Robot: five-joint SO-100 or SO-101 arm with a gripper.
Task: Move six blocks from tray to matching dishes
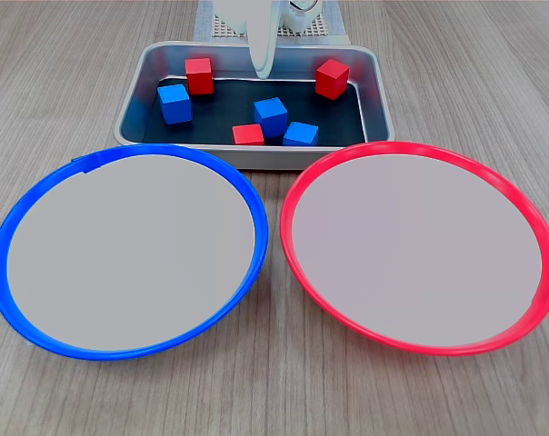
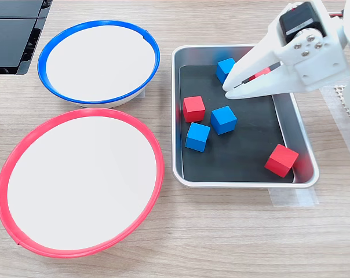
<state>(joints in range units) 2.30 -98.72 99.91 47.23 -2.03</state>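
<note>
A pale wood-grain tabletop point(image 1: 65, 82) carries everything here, with a dark flat panel point(image 2: 13, 35) at the second exterior view's upper left corner. The silver tray point(image 1: 376, 91) sits at the far side in the first exterior view, and all six blocks lie on its black floor: three blue and three red.

In the second exterior view, one red block point(image 2: 193, 108) stands just beside two blue blocks point(image 2: 223, 119) point(image 2: 197, 136) near the middle. Another blue block point(image 2: 225, 68) is up by the tray's far wall, and a red block point(image 2: 281, 160) sits alone in the corner at the second exterior view's lower right. The sixth, a red block point(image 2: 261, 73), shows only as a sliver behind the white gripper point(image 2: 236, 87), which hangs over the tray.

The jaws look nearly together, with just a thin dark slit between them. I cannot tell whether they are closed, and they do not appear to hold anything.

The blue-rimmed plate point(image 1: 38, 204) and the red-rimmed plate point(image 1: 515, 200) sit side by side in front of the tray, their rims almost touching, and both centres are bare. By my reckoning nothing has been delivered yet. All six moves are left, three to each plate.
</note>
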